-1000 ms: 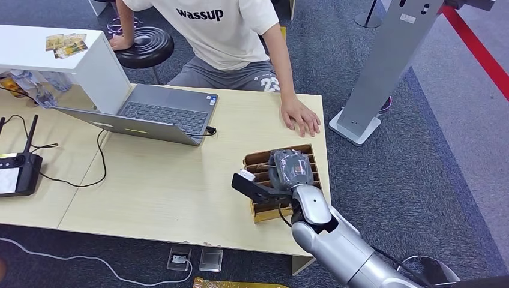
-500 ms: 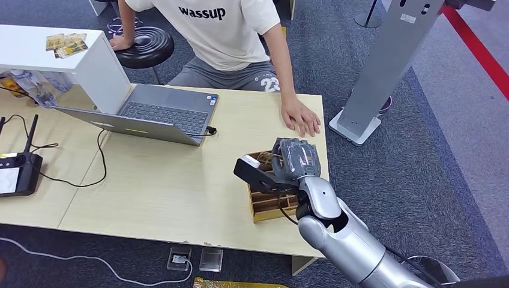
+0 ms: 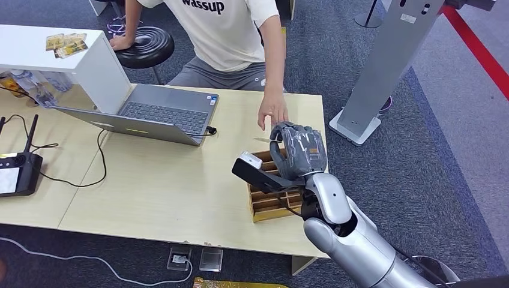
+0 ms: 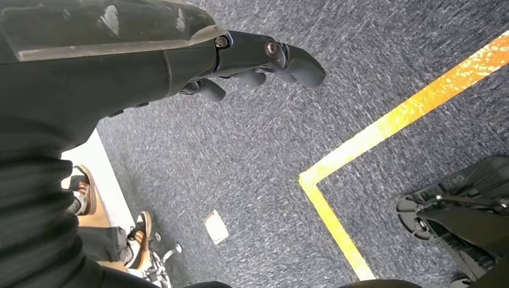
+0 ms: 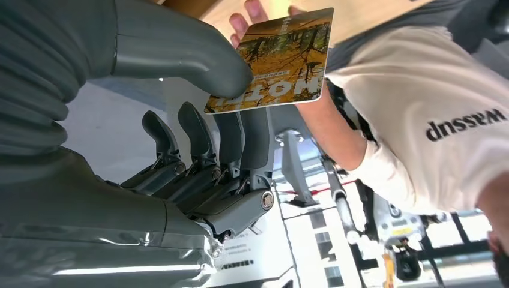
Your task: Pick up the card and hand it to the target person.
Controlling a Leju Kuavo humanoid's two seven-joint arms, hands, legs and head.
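Observation:
My right hand point(image 3: 298, 151) is raised above the wooden card box point(image 3: 268, 203) at the table's right end. It pinches a card point(image 5: 281, 59) with an autumn forest picture between thumb and fingers point(image 5: 241, 139). In the head view the card point(image 3: 262, 140) shows edge-on, just left of the hand. The person in a white shirt point(image 3: 231, 27) sits across the table. Their hand point(image 3: 273, 113) hangs just beyond the card, and their fingertips point(image 5: 242, 24) show behind its far edge. My left hand point(image 4: 252, 60) hangs over the carpet with nothing in it.
An open laptop point(image 3: 162, 114) lies on the table point(image 3: 168, 186) left of the box, with a controller point(image 3: 18, 174) and cables at the far left. A white shelf point(image 3: 90, 66) carries more cards point(image 3: 65, 45). A grey stand point(image 3: 390, 66) rises at the right.
My right hand has lifted from the box with the card. The person's hand has left the table and come toward the card.

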